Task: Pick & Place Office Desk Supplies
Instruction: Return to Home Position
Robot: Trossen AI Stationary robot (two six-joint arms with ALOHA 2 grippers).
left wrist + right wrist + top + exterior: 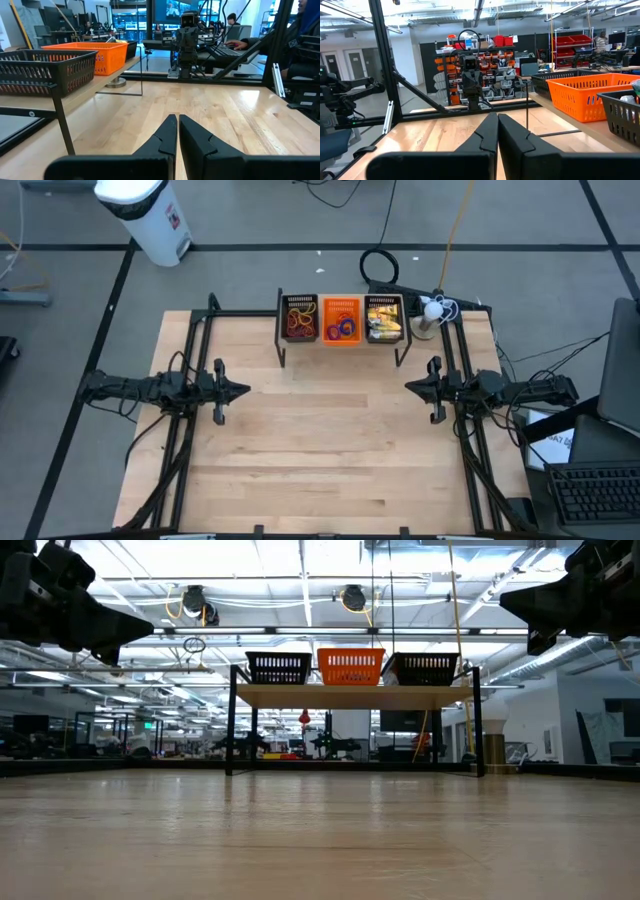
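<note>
Three small baskets stand side by side on a raised shelf (pixel 342 346) at the table's far edge. The left black basket (pixel 299 319) holds orange-red rubber bands. The orange middle basket (pixel 341 321) holds blue, purple and red rings. The right black basket (pixel 384 319) holds yellow-and-white pieces. My left gripper (pixel 246 390) hovers shut over the table's left side, pointing right. My right gripper (pixel 408 387) hovers shut over the right side, pointing left. Both are well apart from the baskets.
A bare wooden tabletop (pixel 330 450) lies between the two arms. A black metal frame (pixel 195 330) borders the table. A small white lamp-like object (pixel 430 312) stands beside the right basket. A white bin (pixel 148 215) and cables lie on the floor beyond.
</note>
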